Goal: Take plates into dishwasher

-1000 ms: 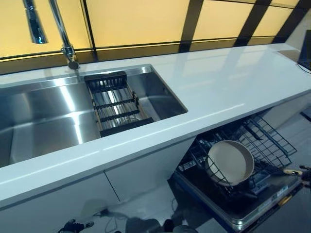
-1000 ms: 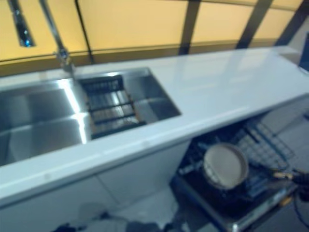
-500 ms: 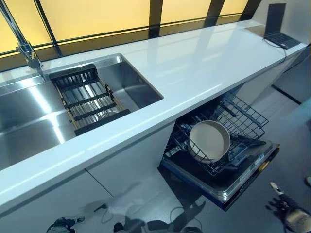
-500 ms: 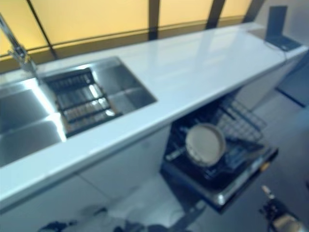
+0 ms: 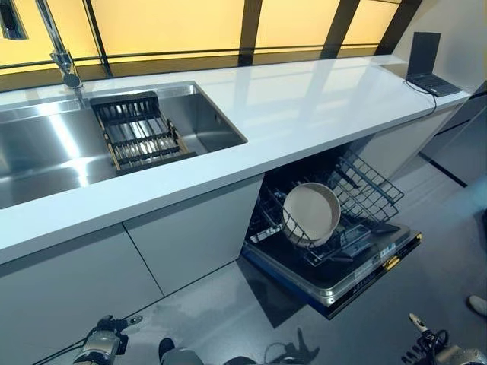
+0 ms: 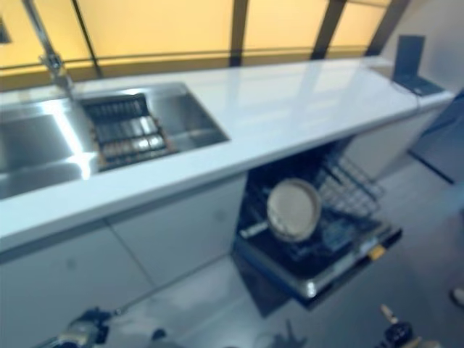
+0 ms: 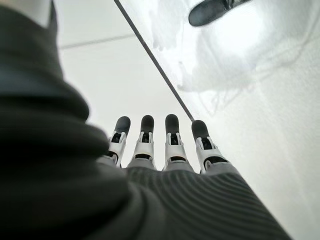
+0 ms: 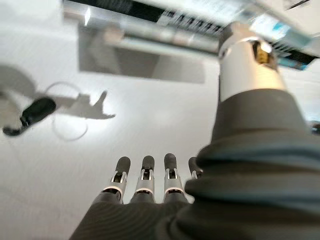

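A cream plate [image 5: 310, 214] stands on edge in the lower wire rack [image 5: 364, 196] of the open dishwasher, under the white counter. It also shows in the right eye view [image 6: 293, 210]. My left hand [image 5: 100, 346] hangs low over the grey floor at the bottom left; its fingers [image 7: 172, 145] are straight and hold nothing. My right hand [image 5: 431, 350] hangs low at the bottom right, past the dishwasher door [image 5: 346, 275]; its fingers [image 8: 145, 182] are straight and empty.
The steel sink [image 5: 46, 148] at the left holds a black drying rack [image 5: 138, 134] under a faucet [image 5: 62, 55]. A laptop [image 5: 426, 70] sits on the counter's [image 5: 304, 99] far right end. The open dishwasher door juts out over the floor.
The whole picture has shifted, so the camera has moved and now takes in more floor. My right hand has dropped from beside the dishwasher rack to low near the floor.
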Controlling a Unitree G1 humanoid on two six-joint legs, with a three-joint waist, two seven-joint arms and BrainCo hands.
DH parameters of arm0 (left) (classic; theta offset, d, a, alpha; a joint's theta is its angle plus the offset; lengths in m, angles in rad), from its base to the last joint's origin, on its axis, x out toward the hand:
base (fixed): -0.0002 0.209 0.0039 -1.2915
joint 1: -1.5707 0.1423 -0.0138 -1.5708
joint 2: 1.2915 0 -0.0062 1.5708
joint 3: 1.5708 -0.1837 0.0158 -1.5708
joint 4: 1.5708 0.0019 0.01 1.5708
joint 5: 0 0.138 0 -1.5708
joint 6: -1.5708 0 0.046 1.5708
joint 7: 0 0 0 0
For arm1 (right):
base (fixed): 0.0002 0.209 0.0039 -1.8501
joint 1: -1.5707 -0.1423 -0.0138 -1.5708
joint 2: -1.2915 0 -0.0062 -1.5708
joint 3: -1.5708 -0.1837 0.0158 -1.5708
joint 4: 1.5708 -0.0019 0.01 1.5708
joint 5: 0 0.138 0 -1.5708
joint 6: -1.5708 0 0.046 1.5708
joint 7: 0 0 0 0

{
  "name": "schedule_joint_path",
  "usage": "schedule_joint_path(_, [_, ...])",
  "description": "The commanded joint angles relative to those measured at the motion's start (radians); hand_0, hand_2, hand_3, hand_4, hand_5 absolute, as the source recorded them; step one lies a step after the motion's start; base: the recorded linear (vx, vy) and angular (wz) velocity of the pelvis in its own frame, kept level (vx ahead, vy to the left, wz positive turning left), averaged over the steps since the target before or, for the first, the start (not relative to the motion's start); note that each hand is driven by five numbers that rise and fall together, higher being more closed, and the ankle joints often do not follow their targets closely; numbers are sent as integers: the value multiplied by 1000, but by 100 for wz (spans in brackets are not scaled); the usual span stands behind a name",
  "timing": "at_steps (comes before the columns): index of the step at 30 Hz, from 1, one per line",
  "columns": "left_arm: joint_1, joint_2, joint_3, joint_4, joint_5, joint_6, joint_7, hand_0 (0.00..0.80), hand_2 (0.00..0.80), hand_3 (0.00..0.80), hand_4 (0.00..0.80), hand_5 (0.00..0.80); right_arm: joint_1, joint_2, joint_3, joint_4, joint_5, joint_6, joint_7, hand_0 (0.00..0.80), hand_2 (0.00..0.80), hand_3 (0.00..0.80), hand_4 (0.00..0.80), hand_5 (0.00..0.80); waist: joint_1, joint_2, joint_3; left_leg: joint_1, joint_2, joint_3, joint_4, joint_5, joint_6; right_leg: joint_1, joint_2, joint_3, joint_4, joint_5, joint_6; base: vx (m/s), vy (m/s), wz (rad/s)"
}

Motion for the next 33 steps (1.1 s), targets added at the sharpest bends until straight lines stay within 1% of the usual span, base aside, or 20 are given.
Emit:
schedule_joint_path(1, [1,24,26,52,5,28,15,0,0,0,0,0,-75,-72,-12,48,-98,-14,-5,0,0,0,0,0,63,33,46,-78,5,-50,-69,60,33,145,57,-22,-13,-61,-58,-170,-325,4])
schedule_joint_path(2, [52,18,56,66,-1,21,20,0,0,0,0,0,-91,-93,4,60,-139,3,14,0,0,0,0,0,73,45,56,-57,16,-55,-153,91,19,141,80,-26,-22,-57,-75,-133,-255,-3])
schedule_joint_path(4, [102,5,87,73,-13,5,18,0,0,0,0,0,-107,-109,20,69,-228,11,35,0,0,0,0,0,78,51,64,-38,13,-37,-224,106,16,143,102,-26,-55,-35,-84,-168,-247,-5])
schedule_joint_path(6, [130,-14,109,88,-14,-5,7,0,0,0,0,0,-112,-117,48,83,-261,-32,71,0,0,0,0,0,72,50,74,-42,6,3,-204,122,17,153,124,-36,-115,11,-91,-213,-236,1])
schedule_joint_path(8, [129,-25,119,83,-18,-17,0,0,0,0,0,0,-102,-117,48,55,-168,-70,149,0,0,0,0,0,41,27,73,-24,-9,78,-77,70,19,164,110,-76,-192,56,-101,-248,-199,42])
schedule_joint_path(10, [112,-34,120,79,-35,-42,-5,0,0,0,0,0,-82,-100,31,31,-129,-143,149,0,0,0,0,0,8,1,66,11,-28,140,125,-52,60,146,87,-107,-238,97,-116,-295,-127,59])
schedule_joint_path(12, [97,-43,119,73,-42,-52,-3,0,0,0,0,0,-65,-89,13,32,-114,-197,139,0,0,0,0,0,-9,-12,54,40,-63,140,257,-143,82,128,77,-105,-265,124,-115,-207,-63,32])
schedule_joint_path(13, [82,-49,120,60,-44,-56,-3,0,0,0,0,0,-54,-83,-12,32,-110,-232,127,0,0,0,0,0,-24,-13,41,80,-98,141,338,-202,90,109,79,-108,-278,141,-110,-194,-21,69])
schedule_joint_path(14, [73,-53,117,52,-43,-66,-8,0,0,0,0,0,-43,-87,-35,31,-102,-250,123,0,0,0,0,0,-38,-6,31,115,-125,126,401,-213,87,89,92,-99,-269,142,-118,-185,27,89])
schedule_joint_path(15, [67,-55,113,52,-39,-72,-11,0,0,0,0,0,-37,-92,-48,30,-95,-251,114,0,0,0,0,0,-46,8,22,144,-148,99,371,-219,85,74,106,-98,-252,134,-118,-143,142,78])
schedule_joint_path(16, [61,-60,102,47,-46,-72,-14,0,0,0,0,0,-30,-94,-55,29,-112,-254,105,0,0,0,0,0,-70,43,1,273,-186,80,203,-233,90,37,134,-99,-206,114,-120,-111,204,58])
schedule_joint_path(17, [54,-60,87,48,-55,-72,-19,0,0,0,0,0,-24,-95,-53,18,-106,-248,89,0,0,0,0,0,-83,59,-5,333,-197,77,54,-233,89,29,142,-100,-189,107,-114,-97,190,48])
schedule_joint_path(18, [52,-60,83,49,-58,-73,-21,0,0,0,0,0,-22,-95,-53,15,-102,-247,82,0,0,0,0,0,-86,62,-5,344,-199,77,22,-232,89,28,144,-100,-186,106,-113,-165,61,88])
schedule_joint_path(19, [17,-66,64,59,-35,-84,-26,0,0,0,0,0,-4,-55,-46,-14,-32,-258,15,0,0,0,0,0,-85,63,-6,315,-231,75,-84,-258,116,2,138,-125,-166,116,-90,-211,-27,116])
schedule_joint_path(21, [-2,-68,53,64,-29,-85,-30,0,0,0,0,0,3,-34,-44,-11,-54,-254,4,0,0,0,0,0,-82,51,-5,310,-250,41,-114,-262,118,-11,138,-125,-197,153,-71,-199,-37,100])
schedule_joint_path(22, [-2,-73,50,62,-27,-93,-27,0,0,0,0,0,-9,-34,-37,-5,-72,-223,-8,0,0,0,0,0,-78,46,-5,311,-255,40,-135,-251,115,-13,137,-127,-225,178,-60,-172,9,46])
schedule_joint_path(24, [8,-80,36,58,-30,-98,-14,0,0,0,0,0,-37,-59,-39,5,-52,-176,-40,0,0,0,0,0,-70,45,-5,306,-253,57,-170,-227,118,1,136,-125,-259,188,-55,-210,65,16])
schedule_joint_path(28, [27,-80,29,52,-28,-124,-5,0,0,0,0,0,-64,-74,-39,44,-89,-172,-29,0,0,0,0,0,-57,48,-4,277,-283,63,-172,-219,139,11,132,-101,-286,198,-46,-169,169,-8])
schedule_joint_path(31, [27,-73,29,36,-16,-113,-2,0,0,0,0,0,-65,-86,-40,44,-124,-152,-10,0,0,0,0,0,-57,50,-4,281,-282,84,-173,-214,140,22,126,-95,-316,222,-33,-97,127,-8])
schedule_joint_path(33, [25,-61,18,22,6,-85,10,0,0,0,0,0,-56,-88,-35,45,-140,-153,19,0,0,0,0,0,-57,43,7,270,-304,78,-180,-189,148,1,132,-83,-328,271,-26,-249,86,-6])
